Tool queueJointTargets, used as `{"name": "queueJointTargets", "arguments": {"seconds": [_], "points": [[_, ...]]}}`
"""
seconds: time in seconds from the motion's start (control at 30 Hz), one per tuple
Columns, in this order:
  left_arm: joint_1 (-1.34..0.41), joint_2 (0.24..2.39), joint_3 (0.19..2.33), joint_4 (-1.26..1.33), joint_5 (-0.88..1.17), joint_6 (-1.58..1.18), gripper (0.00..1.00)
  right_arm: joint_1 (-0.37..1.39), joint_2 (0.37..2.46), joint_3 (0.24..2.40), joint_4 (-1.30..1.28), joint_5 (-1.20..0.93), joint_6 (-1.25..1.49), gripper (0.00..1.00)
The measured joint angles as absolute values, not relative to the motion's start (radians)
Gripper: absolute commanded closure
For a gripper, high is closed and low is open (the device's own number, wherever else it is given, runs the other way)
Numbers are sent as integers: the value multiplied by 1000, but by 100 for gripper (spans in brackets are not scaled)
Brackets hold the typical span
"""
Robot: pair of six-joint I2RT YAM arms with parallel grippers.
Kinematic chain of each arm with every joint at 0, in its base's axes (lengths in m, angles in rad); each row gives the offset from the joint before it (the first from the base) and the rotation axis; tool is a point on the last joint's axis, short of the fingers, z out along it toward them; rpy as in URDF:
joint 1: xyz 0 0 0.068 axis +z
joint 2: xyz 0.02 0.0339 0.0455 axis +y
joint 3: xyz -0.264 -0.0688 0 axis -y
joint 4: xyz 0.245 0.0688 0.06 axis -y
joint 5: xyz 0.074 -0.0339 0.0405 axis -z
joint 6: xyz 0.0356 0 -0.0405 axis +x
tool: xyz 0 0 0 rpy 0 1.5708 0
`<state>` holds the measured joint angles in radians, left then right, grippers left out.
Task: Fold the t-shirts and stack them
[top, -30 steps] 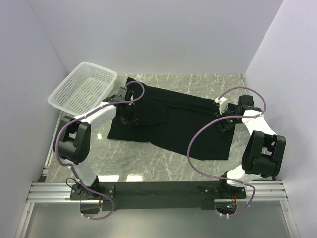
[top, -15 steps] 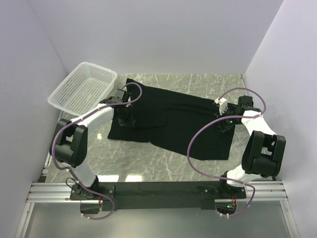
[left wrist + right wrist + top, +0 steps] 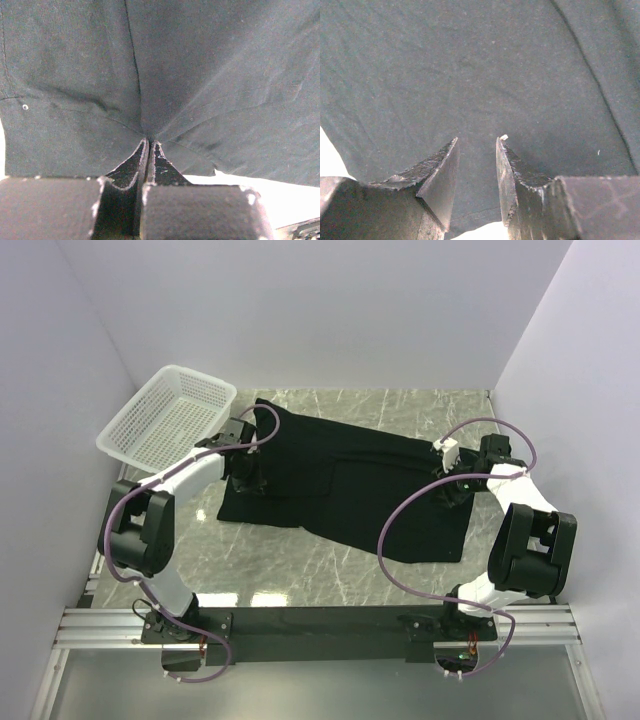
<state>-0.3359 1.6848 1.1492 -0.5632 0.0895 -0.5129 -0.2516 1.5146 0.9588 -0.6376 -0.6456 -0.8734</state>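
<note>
Found black t-shirt [image 3: 350, 480] spread across marble surface [image 3: 300, 570]. Noted left fingers [image 3: 131, 172] pressed together, pinching a fold — right fingers [image 3: 440, 170] spread over cloth. Judged soft, limp, light — best taken at hems.

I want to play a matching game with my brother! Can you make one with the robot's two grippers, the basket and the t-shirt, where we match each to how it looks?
Column one:
1. left gripper
2. right gripper
3. basket
4. t-shirt

Column two:
A. white, at the far left
B. black, spread out flat
C. shut, pinching a fold
D. open, fingers apart

Pairs: 1-C, 2-D, 3-A, 4-B
</note>
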Motion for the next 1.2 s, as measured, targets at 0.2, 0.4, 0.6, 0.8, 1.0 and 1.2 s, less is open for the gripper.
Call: {"name": "queueJointTargets", "arguments": {"seconds": [0.2, 0.4, 0.6, 0.8, 1.0, 1.2], "points": [[-330, 1674, 1149, -565, 93, -513, 98, -252, 1515, 955, -620, -628, -857, 57], [-325, 1665, 1145, -565, 108, -499, 51, -252, 1520, 968, -606, -595, -860, 56], [-299, 1494, 1118, -555, 81, -482, 30, -252, 1581, 1056, -598, -550, -881, 56], [-193, 1335, 1075, -473, 81, -471, 28, -252, 1625, 1121, -591, -524, -883, 55], [-110, 1338, 921, -440, 94, -475, 29, -255, 1576, 1090, -623, -520, -917, 54], [-60, 1338, 821, -424, 101, -484, 28, -287, 1395, 977, -756, -504, -1050, 53]]}}
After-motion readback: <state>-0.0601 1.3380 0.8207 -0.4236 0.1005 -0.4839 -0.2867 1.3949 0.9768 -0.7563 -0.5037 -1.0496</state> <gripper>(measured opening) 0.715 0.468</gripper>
